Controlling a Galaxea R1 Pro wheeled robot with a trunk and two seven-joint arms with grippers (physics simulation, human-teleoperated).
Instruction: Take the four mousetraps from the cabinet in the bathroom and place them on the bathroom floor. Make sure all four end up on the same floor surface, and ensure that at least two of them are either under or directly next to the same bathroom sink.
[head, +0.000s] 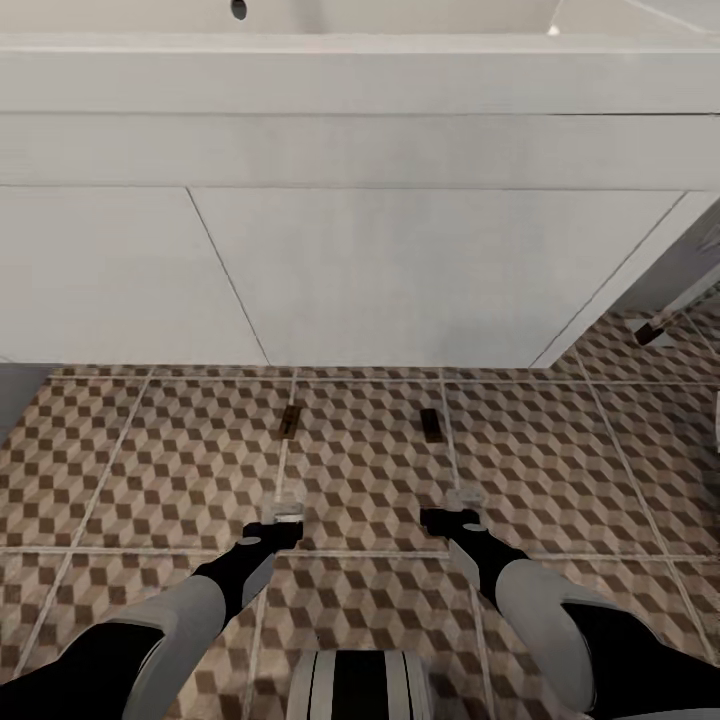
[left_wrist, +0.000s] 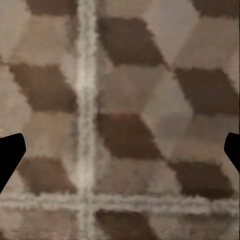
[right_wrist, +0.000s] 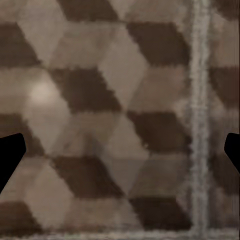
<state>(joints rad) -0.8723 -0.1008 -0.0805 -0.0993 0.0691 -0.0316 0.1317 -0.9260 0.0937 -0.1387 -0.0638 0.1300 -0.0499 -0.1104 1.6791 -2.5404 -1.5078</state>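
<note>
Head view: two mousetraps, one (head: 290, 421) and another (head: 431, 422), flat on the bathroom floor (head: 370, 470) before the white vanity (head: 400, 270); possibly a third (head: 652, 332) at its right corner. Left tool (head: 281, 517) and right tool (head: 462, 503) hover empty, fingers apart. Wrist views: tile pattern, black fingertips (left_wrist: 11, 155) at the edges.

Two mousetraps, the left mousetrap (head: 289, 421) and the right mousetrap (head: 431, 422), are lying side by side but apart on the bathroom floor (head: 560, 470), near the foot of the vanity (head: 400, 270) that is carrying the bathroom sink (head: 360, 70) on top. The left pincer (head: 281, 516) and the right pincer (head: 462, 503) are hanging over the floor on the near side of the mousetraps, each roughly in line with the one ahead of it. A third small object (head: 652, 331) is lying on the floor past the vanity's right corner, too small to identify.
</note>
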